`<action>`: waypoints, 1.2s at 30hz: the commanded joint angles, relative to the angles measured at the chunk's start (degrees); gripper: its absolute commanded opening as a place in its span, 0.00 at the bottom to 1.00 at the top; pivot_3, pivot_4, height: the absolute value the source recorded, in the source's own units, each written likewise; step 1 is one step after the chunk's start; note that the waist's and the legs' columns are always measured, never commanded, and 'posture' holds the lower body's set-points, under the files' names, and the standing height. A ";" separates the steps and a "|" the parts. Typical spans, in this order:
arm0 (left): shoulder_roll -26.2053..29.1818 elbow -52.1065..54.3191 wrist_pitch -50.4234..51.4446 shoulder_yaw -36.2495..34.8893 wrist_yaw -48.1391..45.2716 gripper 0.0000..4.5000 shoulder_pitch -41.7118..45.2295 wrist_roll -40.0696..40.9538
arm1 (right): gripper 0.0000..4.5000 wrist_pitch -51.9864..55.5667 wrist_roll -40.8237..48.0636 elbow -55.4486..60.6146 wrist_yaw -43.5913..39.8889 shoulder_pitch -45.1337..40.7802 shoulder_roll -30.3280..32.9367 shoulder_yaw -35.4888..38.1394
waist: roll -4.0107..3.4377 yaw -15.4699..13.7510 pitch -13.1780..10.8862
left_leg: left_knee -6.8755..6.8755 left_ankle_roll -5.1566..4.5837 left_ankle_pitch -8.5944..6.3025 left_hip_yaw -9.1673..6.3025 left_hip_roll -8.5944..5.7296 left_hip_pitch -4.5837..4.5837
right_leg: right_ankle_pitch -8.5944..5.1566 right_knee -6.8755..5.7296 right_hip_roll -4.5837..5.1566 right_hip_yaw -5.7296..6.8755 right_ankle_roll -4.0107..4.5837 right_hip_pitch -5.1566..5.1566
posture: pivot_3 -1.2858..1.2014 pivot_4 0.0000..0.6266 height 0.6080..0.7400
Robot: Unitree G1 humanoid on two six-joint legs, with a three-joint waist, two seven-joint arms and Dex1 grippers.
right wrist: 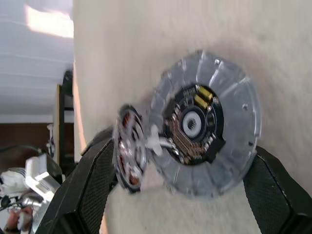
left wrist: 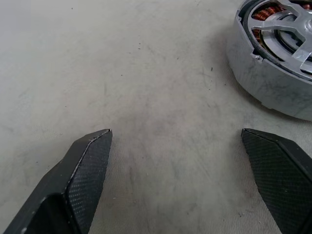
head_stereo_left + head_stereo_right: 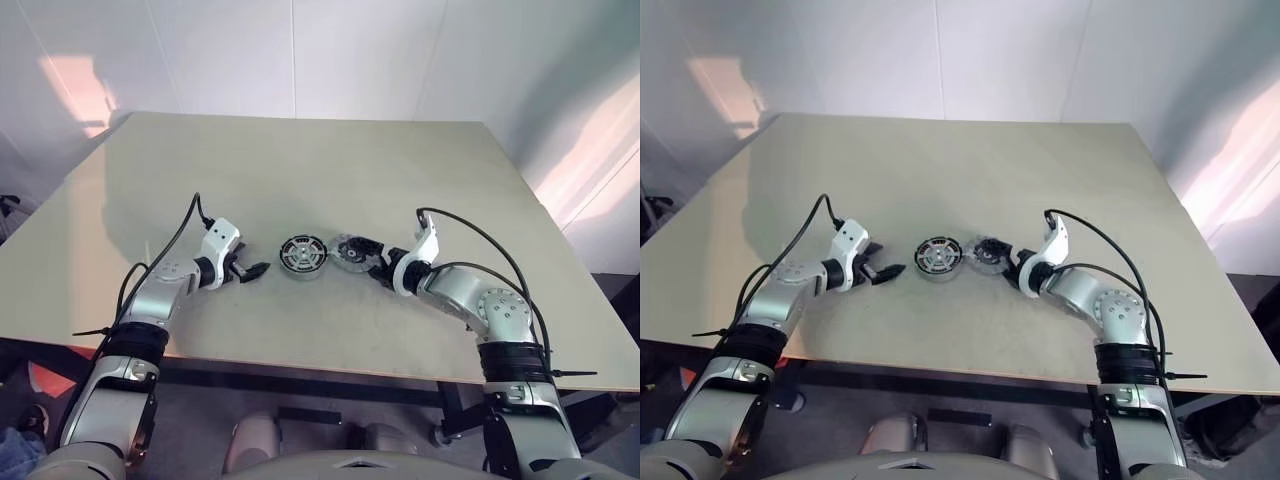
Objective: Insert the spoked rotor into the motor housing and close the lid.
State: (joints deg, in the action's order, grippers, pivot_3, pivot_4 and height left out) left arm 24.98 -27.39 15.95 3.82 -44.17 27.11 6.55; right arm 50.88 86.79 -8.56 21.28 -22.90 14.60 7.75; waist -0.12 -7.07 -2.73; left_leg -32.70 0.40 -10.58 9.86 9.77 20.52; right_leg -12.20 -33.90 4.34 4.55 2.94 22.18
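Lid [image 1: 204, 124] lies flat on the table [image 3: 300, 160], dark hub up, just beside the motor housing [image 3: 302, 256], rotor [image 2: 287, 22] apparently seated in the housing over the copper windings. My right gripper [image 1: 183, 190] is spread wide w/ fingers either side of the lid, not pinching yet. Left gripper [image 2: 178, 170] also spread, empty, parked near the housing, prob. to steady it.

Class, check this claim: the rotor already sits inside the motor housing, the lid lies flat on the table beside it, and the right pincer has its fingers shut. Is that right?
One error: the right pincer is open, its fingers standing on either side of the lid, as the right wrist view shows. The rotor does sit inside the motor housing.
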 commanded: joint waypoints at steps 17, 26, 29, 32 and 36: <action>0.07 0.76 -1.23 -0.65 0.93 1.00 0.56 -0.37 | 0.99 6.81 -4.05 7.20 -4.27 -11.13 -3.69 3.42 | -0.12 -0.02 -0.08 | -0.05 -0.03 -0.02 -0.03 -0.01 0.25 | 0.07 -0.42 0.00 -0.02 0.13 0.33 | 0.52 0.00 1.00; 0.81 -1.52 -2.39 -1.97 1.87 1.00 1.77 -0.31 | 0.99 12.72 -5.02 6.15 -3.52 -13.36 -6.94 0.72 | -0.13 -0.02 -0.08 | -0.07 0.03 0.01 -0.03 -0.02 0.34 | 0.07 -0.61 0.00 -0.07 0.13 0.52 | 0.52 0.00 1.00; 1.19 -2.18 -2.81 -2.55 2.20 1.00 2.02 -0.30 | 0.99 13.67 -5.76 6.09 -3.68 -13.50 -7.40 0.47 | -0.13 -0.01 -0.08 | -0.07 0.07 0.04 -0.03 -0.02 0.35 | 0.06 -0.65 0.00 -0.10 0.13 0.58 | 0.52 0.00 1.00; 1.51 -2.50 -3.06 -3.12 2.39 1.00 2.09 -0.19 | 0.99 13.66 -9.42 7.17 -6.42 -13.87 -6.23 -0.76 | -0.13 0.02 -0.08 | -0.07 0.08 0.04 -0.03 -0.02 0.38 | 0.06 -0.65 0.00 -0.10 0.12 0.61 | 0.52 0.00 1.00; 1.73 -2.95 -3.26 -3.62 2.55 1.00 2.37 0.21 | 0.99 9.07 -20.58 10.37 -15.71 -14.27 -1.99 -5.49 | -0.13 -0.01 -0.09 | -0.07 0.08 0.04 -0.03 -0.02 0.49 | 0.07 -0.67 0.00 -0.11 0.12 0.71 | 0.52 0.00 1.00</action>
State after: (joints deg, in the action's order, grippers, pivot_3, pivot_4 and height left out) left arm 25.56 -30.49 13.56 1.84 -42.15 28.19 6.54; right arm 62.85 70.59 -2.24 10.27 -35.09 11.12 3.87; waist -0.25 -7.08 -2.82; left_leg -32.77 0.49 -10.54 9.83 9.75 21.08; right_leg -12.14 -34.57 4.33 4.45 3.06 22.94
